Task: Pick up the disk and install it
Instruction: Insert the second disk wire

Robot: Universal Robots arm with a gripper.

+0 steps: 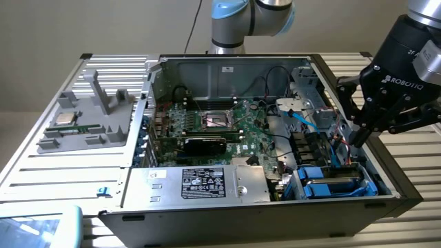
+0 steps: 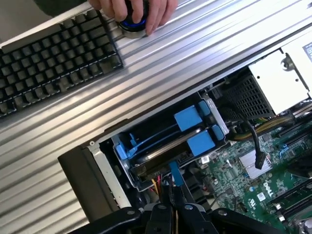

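Ribbed, slatted metal table (image 1: pixel 62 175) under the whole setup, pale silver with lengthwise grooves. Directly on it: open computer case (image 1: pixel 262 219) at centre; grey plastic fixture (image 1: pixel 86 121) toward the exterior view's left, carrying a small square silver chip (image 1: pixel 65 118); translucent bluish object (image 1: pixel 38 227) at the near corner, on the same side. Also resting on the slats in the wrist view: black keyboard (image 2: pixel 48 58) and a round blue-and-silver object (image 2: pixel 132 25) beside it, under a hand (image 2: pixel 134 9).

One disk (image 1: pixel 332 182), one keyboard (image 2: pixel 53 53)
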